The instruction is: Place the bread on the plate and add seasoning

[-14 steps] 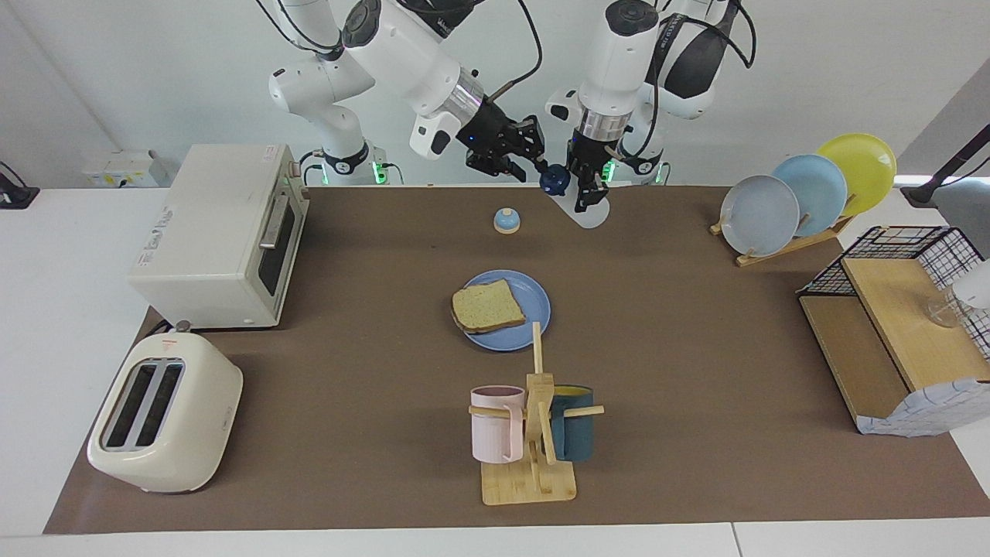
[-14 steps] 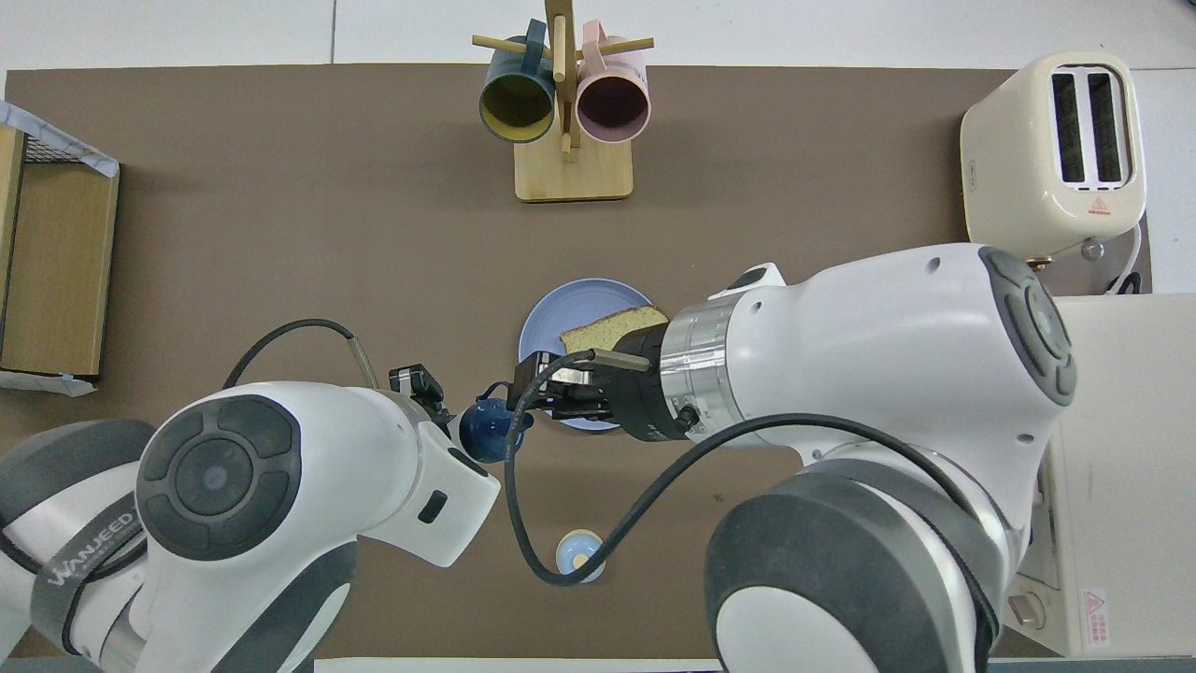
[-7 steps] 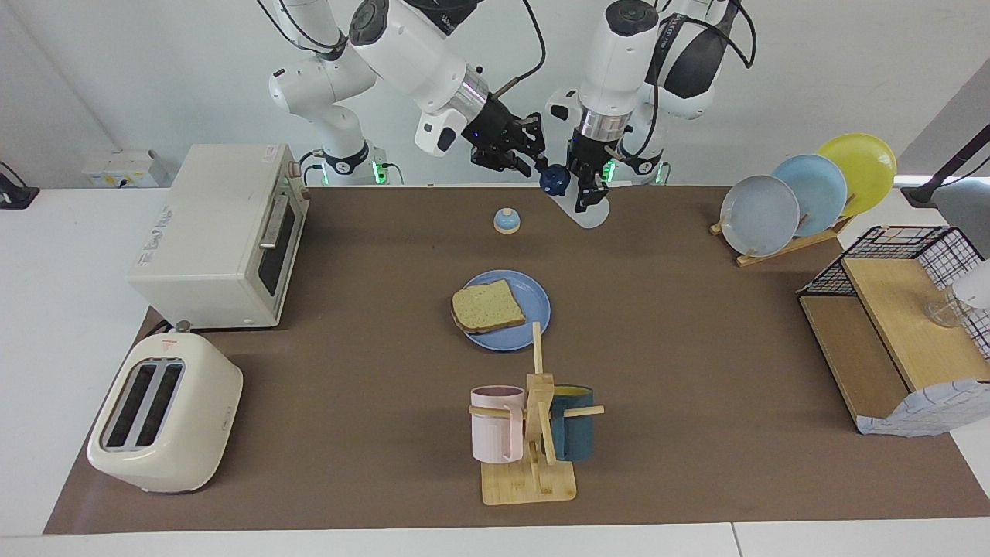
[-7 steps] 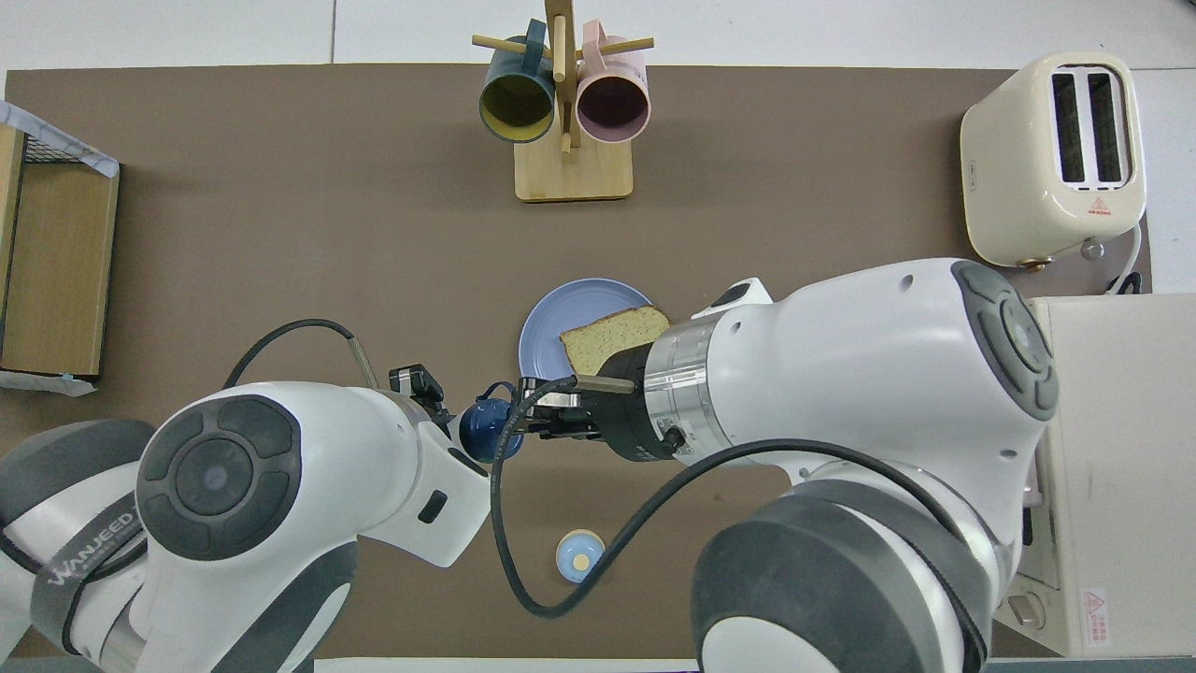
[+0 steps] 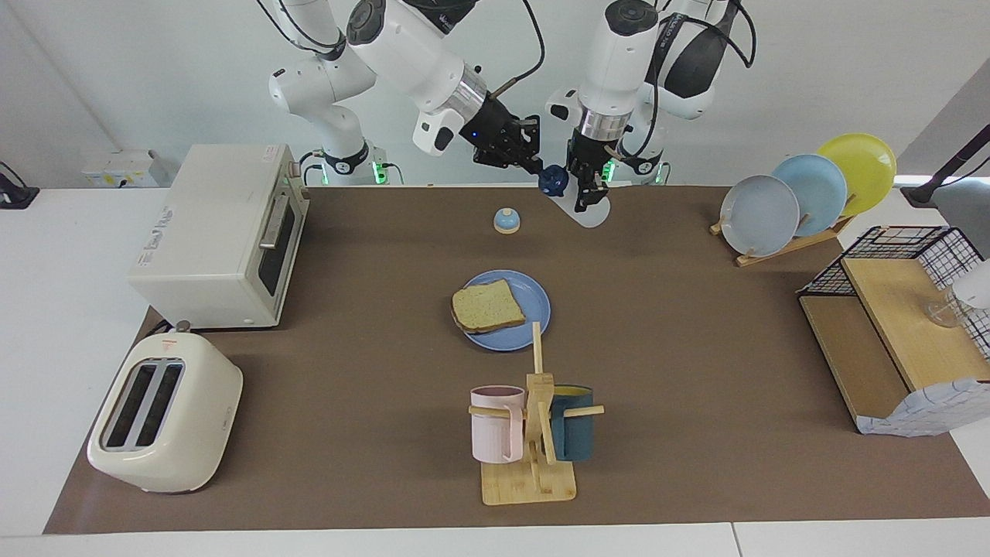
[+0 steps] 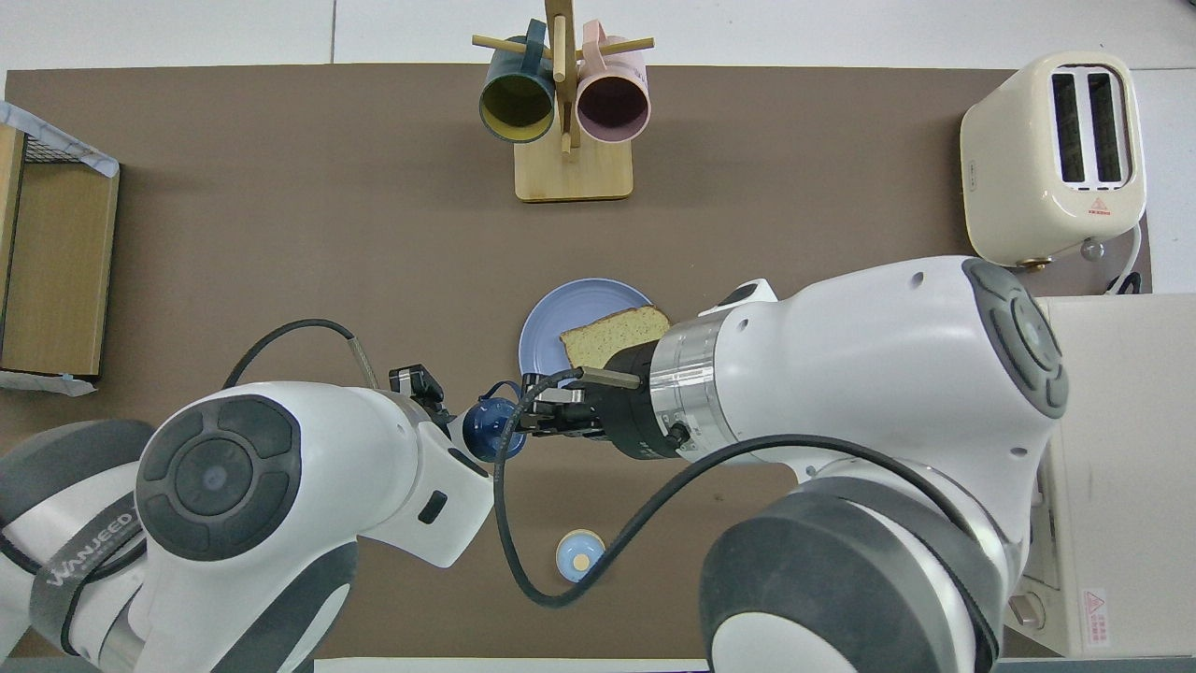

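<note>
Your left gripper (image 5: 585,192) squeezes the body of the little white bottle (image 5: 589,212) and holds it tipped in the air over the table's edge by the robots, while your right gripper (image 5: 539,165) pinches its dark blue cap (image 5: 552,181). The bottle looks light, soft and a bit slippery, so hold its middle firmly but gently and turn only the cap. The bread (image 5: 487,306) already lies on the blue plate (image 5: 534,313) in the middle of the table.

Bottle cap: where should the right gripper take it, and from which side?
Pinch the dark cap across its round sides, coming in from the right arm's end: the left gripper holds the bottle tilted, cap pointing that way.
</note>
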You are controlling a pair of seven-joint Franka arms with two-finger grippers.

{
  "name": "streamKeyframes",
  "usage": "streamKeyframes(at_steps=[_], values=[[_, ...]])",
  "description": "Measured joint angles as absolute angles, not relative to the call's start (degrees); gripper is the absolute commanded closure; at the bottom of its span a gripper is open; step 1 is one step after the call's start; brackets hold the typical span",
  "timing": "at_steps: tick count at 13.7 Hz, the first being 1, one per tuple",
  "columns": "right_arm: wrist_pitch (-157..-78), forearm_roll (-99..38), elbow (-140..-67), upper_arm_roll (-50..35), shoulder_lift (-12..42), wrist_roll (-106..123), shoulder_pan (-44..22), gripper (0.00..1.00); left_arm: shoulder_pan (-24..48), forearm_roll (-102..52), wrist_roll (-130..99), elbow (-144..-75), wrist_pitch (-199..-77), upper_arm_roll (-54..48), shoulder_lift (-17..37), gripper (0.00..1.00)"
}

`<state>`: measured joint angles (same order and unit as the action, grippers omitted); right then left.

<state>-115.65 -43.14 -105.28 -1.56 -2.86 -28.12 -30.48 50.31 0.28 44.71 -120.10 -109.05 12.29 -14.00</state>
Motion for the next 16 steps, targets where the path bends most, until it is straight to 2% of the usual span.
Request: streamKeyframes(at_steps=[6,7,8,16], values=[[-115.0,-54.1,-105.1,-0.8,-3.0,-30.1,-23.4,1.00,50.6,0.2,44.7,-119.9,-108.8,12.3,-14.0,1.00],[-115.0,-54.5,-105.0,-0.7,-3.1,-30.3,-23.2,0.80,50.6,0.2,44.7,-120.1,-108.6,12.3,-14.0,1.00],[-115.1,-54.6,-105.0,-0.6,-3.2,-30.3,-23.1,0.01,50.6,0.2,44.7,-120.2,-108.5,12.3,-14.0,1.00],[-115.0,-48.7,-105.0,-1.0,-3.3,-29.5,-23.5,0.00,50.6,0.3,44.7,-120.3,-108.4,12.2,-14.0,1.00]])
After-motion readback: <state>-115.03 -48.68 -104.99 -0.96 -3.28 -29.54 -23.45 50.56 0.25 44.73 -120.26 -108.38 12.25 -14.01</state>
